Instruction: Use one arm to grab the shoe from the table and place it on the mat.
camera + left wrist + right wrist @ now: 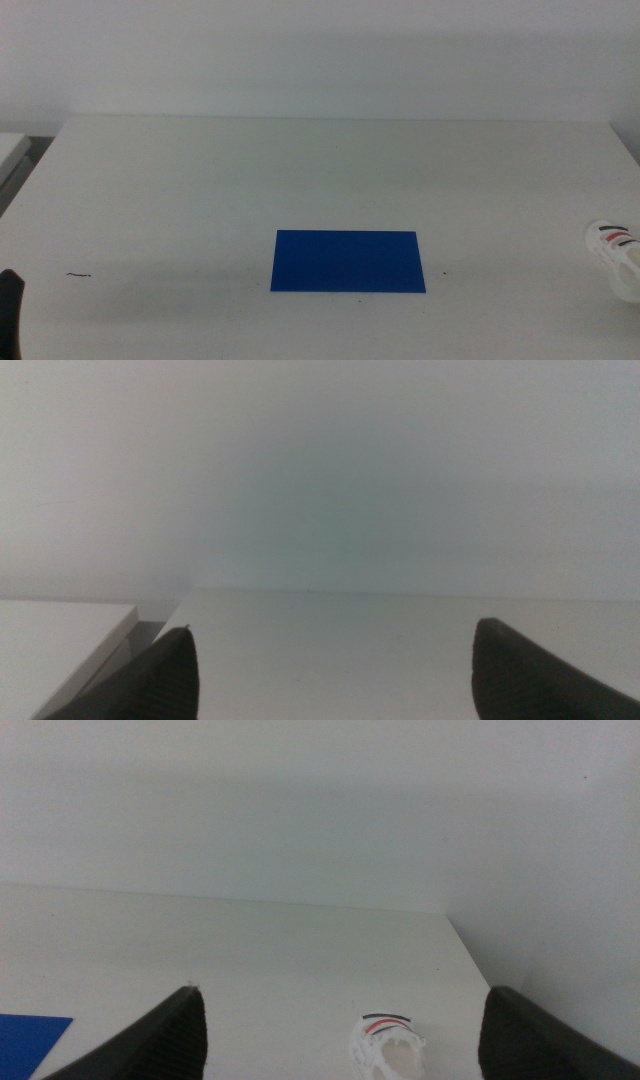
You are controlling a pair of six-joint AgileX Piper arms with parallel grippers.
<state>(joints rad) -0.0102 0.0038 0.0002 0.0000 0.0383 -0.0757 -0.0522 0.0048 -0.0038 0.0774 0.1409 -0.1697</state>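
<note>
The white shoe (617, 252) with dark and red straps sits at the far right edge of the white table (330, 170), partly cut off by the picture's edge. It also shows in the right wrist view (387, 1045), between and ahead of the open right gripper (345, 1040), apart from it. The deep blue mat (348, 261) lies flat at the table's middle front, and its corner shows in the right wrist view (30, 1038). The left gripper (335, 670) is open and empty; its dark tip shows in the middle view (9, 310) at the bottom left. The right arm is out of the middle view.
A small dark scribble mark (79, 274) is on the table's left front. A second white surface (12, 150) stands beyond the table's left edge, also in the left wrist view (55, 635). A pale wall rises behind the table.
</note>
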